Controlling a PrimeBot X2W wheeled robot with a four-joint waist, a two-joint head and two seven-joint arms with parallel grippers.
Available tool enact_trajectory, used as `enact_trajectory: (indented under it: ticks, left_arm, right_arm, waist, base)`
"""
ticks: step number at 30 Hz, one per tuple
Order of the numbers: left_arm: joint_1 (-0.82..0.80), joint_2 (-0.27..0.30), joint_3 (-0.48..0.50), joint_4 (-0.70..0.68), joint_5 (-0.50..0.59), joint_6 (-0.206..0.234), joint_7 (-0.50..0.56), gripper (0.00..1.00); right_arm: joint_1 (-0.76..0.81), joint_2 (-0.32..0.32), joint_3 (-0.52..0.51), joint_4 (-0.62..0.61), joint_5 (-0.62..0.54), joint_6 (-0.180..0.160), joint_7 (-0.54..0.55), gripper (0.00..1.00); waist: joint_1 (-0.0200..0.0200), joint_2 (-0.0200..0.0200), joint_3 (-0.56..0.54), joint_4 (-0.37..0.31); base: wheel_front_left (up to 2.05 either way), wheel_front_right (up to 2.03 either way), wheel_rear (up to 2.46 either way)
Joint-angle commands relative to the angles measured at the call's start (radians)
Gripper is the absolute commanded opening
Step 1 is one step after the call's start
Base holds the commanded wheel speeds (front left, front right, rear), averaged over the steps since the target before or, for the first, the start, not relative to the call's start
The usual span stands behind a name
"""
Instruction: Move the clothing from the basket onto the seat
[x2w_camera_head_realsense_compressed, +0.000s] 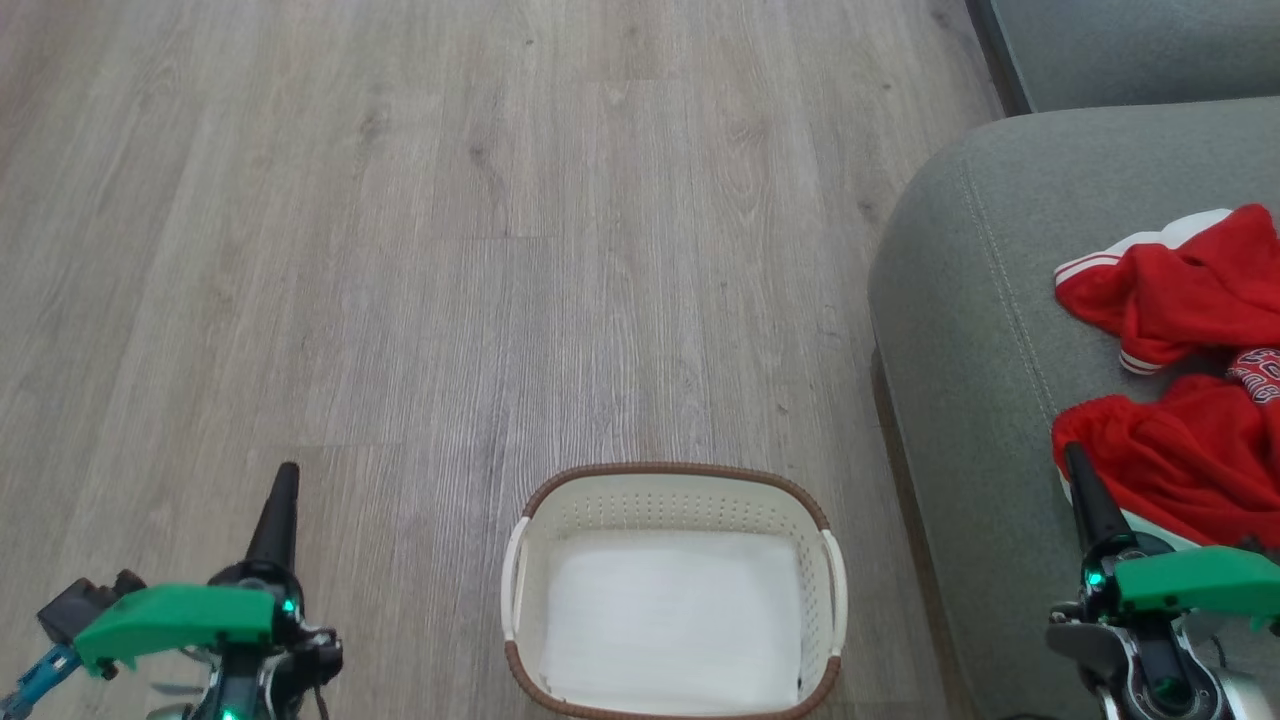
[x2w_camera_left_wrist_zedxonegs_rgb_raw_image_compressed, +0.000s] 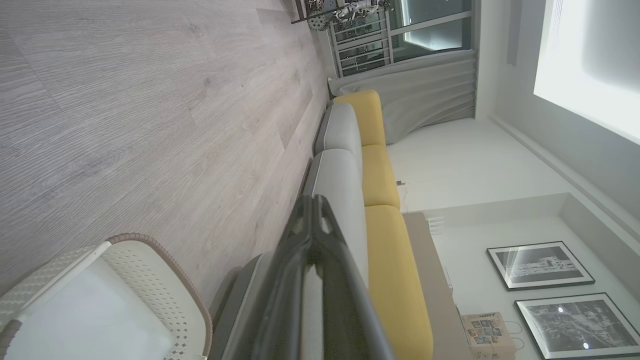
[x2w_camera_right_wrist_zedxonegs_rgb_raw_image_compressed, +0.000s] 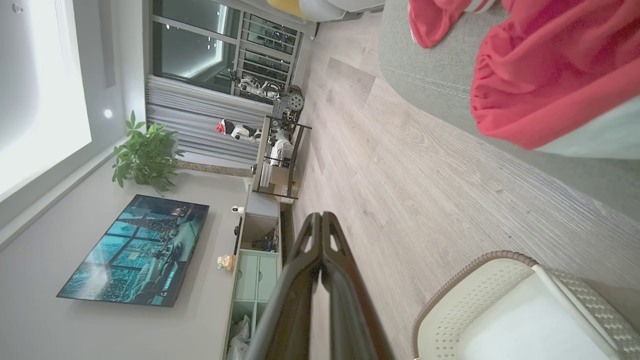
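Observation:
The red clothing (x2w_camera_head_realsense_compressed: 1185, 290) with white trim lies bunched on the grey-green seat (x2w_camera_head_realsense_compressed: 980, 330) at the right; a second red piece (x2w_camera_head_realsense_compressed: 1170, 465) lies just nearer me. The same clothing (x2w_camera_right_wrist_zedxonegs_rgb_raw_image_compressed: 545, 90) hangs over the seat (x2w_camera_right_wrist_zedxonegs_rgb_raw_image_compressed: 425, 65) in the right wrist view. The cream basket (x2w_camera_head_realsense_compressed: 672, 482) with its brown rim stands on the floor before me, holding a flat white liner sheet (x2w_camera_head_realsense_compressed: 670, 620). My left gripper (x2w_camera_head_realsense_compressed: 286, 474) is shut and empty, left of the basket (x2w_camera_left_wrist_zedxonegs_rgb_raw_image_compressed: 150, 270). My right gripper (x2w_camera_head_realsense_compressed: 1074, 456) is shut and empty, at the edge of the nearer red piece.
Grey wood floor (x2w_camera_head_realsense_compressed: 450, 250) stretches ahead and to the left. A yellow-and-grey sofa (x2w_camera_left_wrist_zedxonegs_rgb_raw_image_compressed: 380, 200) lines the far wall. A TV (x2w_camera_right_wrist_zedxonegs_rgb_raw_image_compressed: 140, 250), a cabinet (x2w_camera_right_wrist_zedxonegs_rgb_raw_image_compressed: 257, 275), a plant (x2w_camera_right_wrist_zedxonegs_rgb_raw_image_compressed: 145, 157) and a shelf with robots (x2w_camera_right_wrist_zedxonegs_rgb_raw_image_compressed: 275, 150) stand across the room.

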Motion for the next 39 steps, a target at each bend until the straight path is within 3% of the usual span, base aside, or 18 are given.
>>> enact_trajectory:
  ticks: [1, 23, 39]
  left_arm:
    - [-0.063, 0.006, 0.046, -0.024, -0.020, -0.012, 0.010, 0.00]
    - [-0.084, -0.031, 0.113, 0.002, -0.205, -0.041, 0.075, 0.00]
    - [-0.084, -0.033, 0.116, 0.002, -0.203, -0.041, 0.077, 0.00]
  right_arm:
    - [-0.057, 0.000, 0.013, -0.029, 0.025, 0.000, 0.007, 0.00]
    - [-0.075, 0.017, 0.007, -0.015, 0.249, 0.000, 0.055, 0.00]
    - [-0.075, 0.017, 0.007, -0.015, 0.250, 0.000, 0.055, 0.00]
  waist:
    - [0.0000, 0.0000, -0.001, 0.000]
    - [0.0000, 0.0000, -0.013, -0.007]
    - [0.0000, 0.0000, -0.013, -0.007]
  base:
    - [0.00, 0.00, 0.00]
    - [0.00, 0.00, 0.00]
    - [0.00, 0.00, 0.00]
